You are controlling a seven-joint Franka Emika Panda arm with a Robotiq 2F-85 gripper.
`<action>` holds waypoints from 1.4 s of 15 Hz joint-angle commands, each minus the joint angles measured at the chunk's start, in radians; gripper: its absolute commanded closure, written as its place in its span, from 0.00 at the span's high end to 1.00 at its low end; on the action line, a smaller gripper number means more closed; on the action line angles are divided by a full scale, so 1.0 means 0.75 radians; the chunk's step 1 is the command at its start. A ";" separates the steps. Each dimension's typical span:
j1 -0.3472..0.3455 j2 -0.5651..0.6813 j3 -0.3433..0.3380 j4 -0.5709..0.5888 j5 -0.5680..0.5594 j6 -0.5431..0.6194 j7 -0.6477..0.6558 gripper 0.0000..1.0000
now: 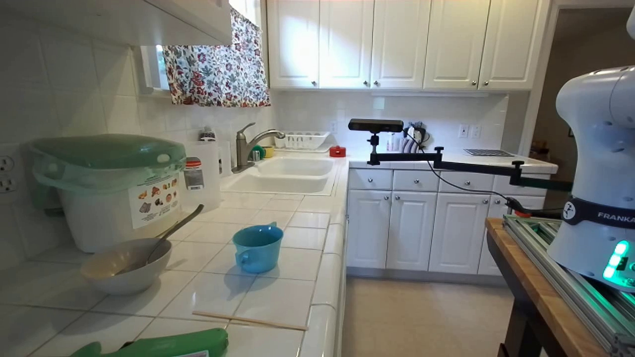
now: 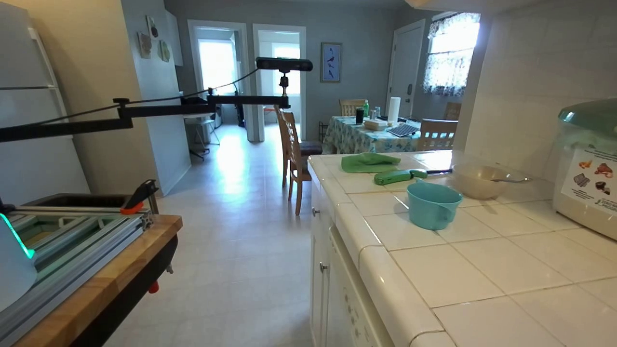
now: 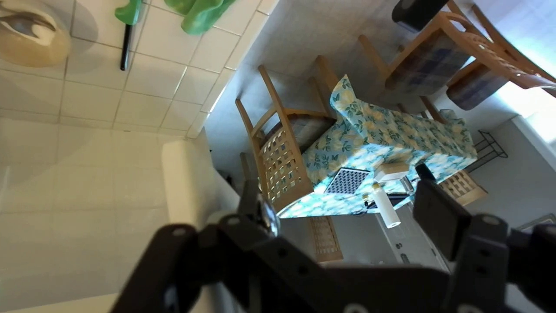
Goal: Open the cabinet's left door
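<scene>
Wrist view: the tool [image 3: 345, 204] stands spread, pinching nothing. A shiny knob [image 3: 268, 216], judged to be the left door's, lies just beside the inner face of one finger [image 3: 249, 198]; contact cannot be told. The white upper wall cabinet [image 1: 124, 22], glimpsed from below in an exterior view, presumably adjoins the tool. Step in hand, apparently: engaging the knob. The next move should hook it and pull outward.

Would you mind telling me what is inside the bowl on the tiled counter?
A metal utensil, perhaps a spoon, leans in the bowl, its handle past the rim. In both exterior views the near wall hides much of the bottom; whether more lies there is unclear.
</scene>
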 commanded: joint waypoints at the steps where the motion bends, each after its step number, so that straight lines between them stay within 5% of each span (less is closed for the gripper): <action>1: 0.027 -0.136 -0.075 0.034 0.260 -0.265 -0.110 1.00; 8: -0.032 -0.426 -0.288 0.086 0.634 -1.009 -0.079 1.00; 12: -0.179 -0.376 -0.451 0.124 0.693 -1.438 -0.076 1.00; 13: -0.232 -0.421 -0.375 0.104 0.678 -1.365 -0.075 1.00; 21: -0.274 -0.380 -0.388 0.111 0.705 -1.452 -0.090 1.00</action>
